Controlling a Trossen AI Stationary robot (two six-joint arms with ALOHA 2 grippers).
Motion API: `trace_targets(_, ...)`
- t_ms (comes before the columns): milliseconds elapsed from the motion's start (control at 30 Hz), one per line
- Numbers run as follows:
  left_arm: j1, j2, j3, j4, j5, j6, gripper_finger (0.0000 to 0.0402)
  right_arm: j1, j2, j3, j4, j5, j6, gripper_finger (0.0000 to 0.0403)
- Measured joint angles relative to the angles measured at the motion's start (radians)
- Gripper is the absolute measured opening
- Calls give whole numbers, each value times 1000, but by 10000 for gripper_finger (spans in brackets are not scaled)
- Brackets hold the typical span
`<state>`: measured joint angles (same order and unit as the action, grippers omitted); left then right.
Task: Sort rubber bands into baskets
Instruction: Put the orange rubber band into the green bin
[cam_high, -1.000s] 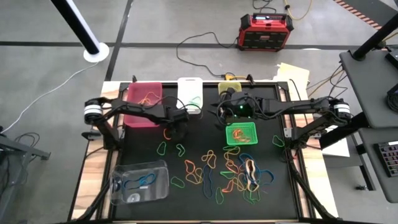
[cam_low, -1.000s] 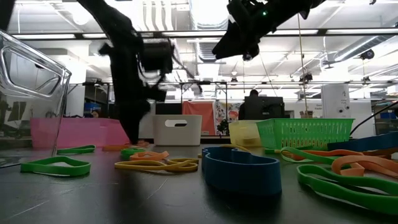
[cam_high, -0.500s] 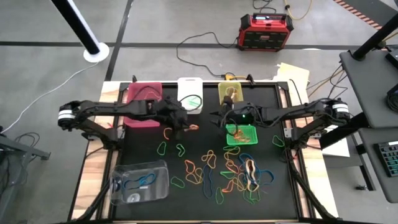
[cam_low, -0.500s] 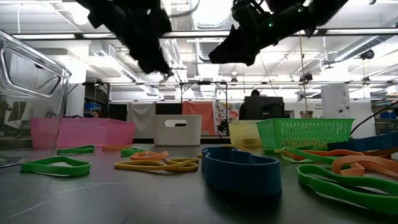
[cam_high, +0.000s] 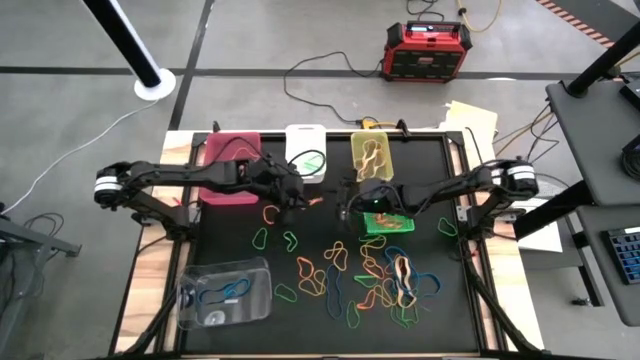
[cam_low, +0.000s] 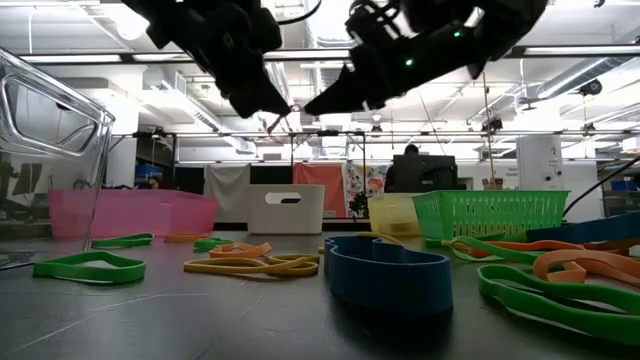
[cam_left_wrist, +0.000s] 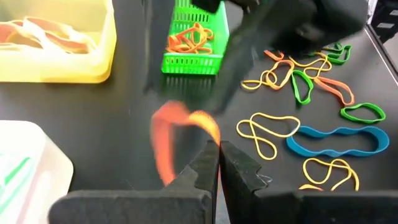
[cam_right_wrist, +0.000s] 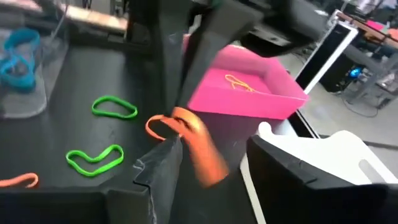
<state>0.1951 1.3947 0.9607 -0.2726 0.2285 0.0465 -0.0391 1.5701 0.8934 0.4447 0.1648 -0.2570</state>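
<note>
From above, the left gripper (cam_high: 298, 200) hangs just in front of the white basket (cam_high: 305, 147), pinching an orange band (cam_high: 312, 203); the right gripper (cam_high: 345, 197) has its fingers spread just beside that band, between the white basket and the green mesh basket (cam_high: 388, 216). The pink basket (cam_high: 231, 165), the yellow basket (cam_high: 371, 155), the mesh one and the clear basket (cam_high: 226, 291) each hold a few bands, but a loose heap (cam_high: 362, 277) of many colours lies on the tabletop (cam_high: 460, 320), so most sorting is left. The low view shows both grippers raised well above the tabletop, tips nearly meeting. The left wrist view shows its fingers (cam_left_wrist: 205, 163) pressed together on the dangling orange band (cam_left_wrist: 166, 138). The right wrist view shows its fingers (cam_right_wrist: 158, 165) apart with the orange band (cam_right_wrist: 198, 144) hanging between them, apparently a handover in progress.
</note>
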Motion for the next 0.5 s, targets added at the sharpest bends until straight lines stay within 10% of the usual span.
trace_targets(200, 0, 2, 0, 0, 0, -3, 0, 0, 86, 111, -105, 35, -43, 167)
trace_targets(500, 0, 2, 0, 7, -25, -21, 0, 4, 138, 231, -279, 38, -98, 18)
